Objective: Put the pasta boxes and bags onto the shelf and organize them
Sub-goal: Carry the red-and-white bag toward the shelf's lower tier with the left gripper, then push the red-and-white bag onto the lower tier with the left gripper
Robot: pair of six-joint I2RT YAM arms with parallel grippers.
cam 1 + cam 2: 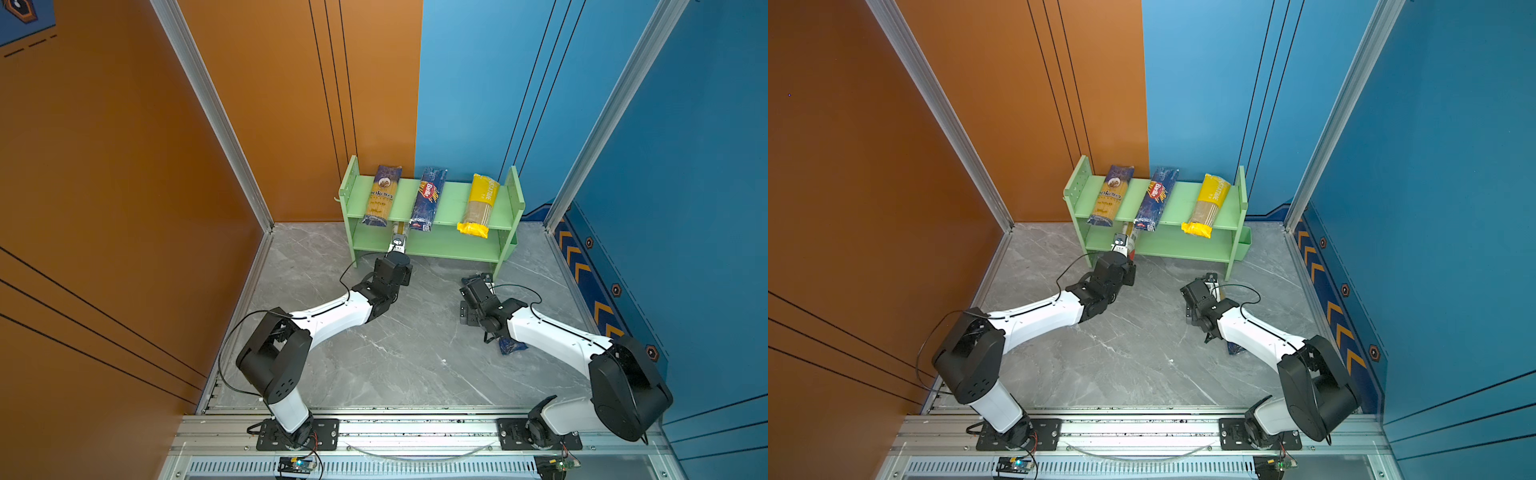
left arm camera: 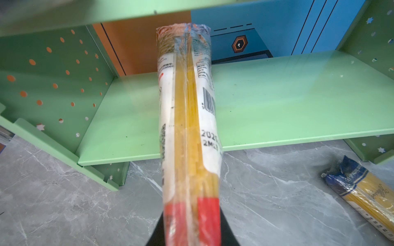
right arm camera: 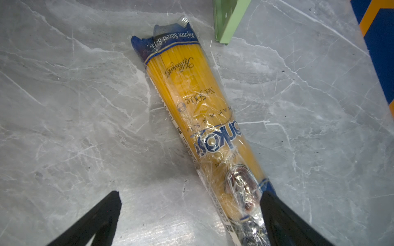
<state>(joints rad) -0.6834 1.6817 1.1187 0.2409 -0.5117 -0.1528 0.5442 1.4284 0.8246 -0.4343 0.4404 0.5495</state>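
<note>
The green shelf (image 1: pixel 455 199) (image 1: pixel 1179 203) stands against the back wall. Its top tier carries a dark-blue-and-yellow pack (image 1: pixel 381 195), a dark blue Barilla pack (image 1: pixel 429 198) and a yellow pack (image 1: pixel 478 205). My left gripper (image 1: pixel 398 242) (image 2: pixel 191 230) is shut on the red end of a clear spaghetti pack (image 2: pixel 189 119), whose far end reaches over the lower tier (image 2: pixel 287 102). A second dark-blue-and-yellow pack (image 3: pixel 204 119) (image 2: pixel 362 191) lies on the floor. My right gripper (image 3: pixel 189 208) (image 1: pixel 478 282) is open above it, not yet around it.
A small green bin (image 1: pixel 1244 245) hangs on the shelf's right side panel. Orange wall on the left and blue wall on the right close in the grey marble floor (image 1: pixel 415 353). The shelf's right foot (image 3: pixel 230 21) stands just beyond the floor pack.
</note>
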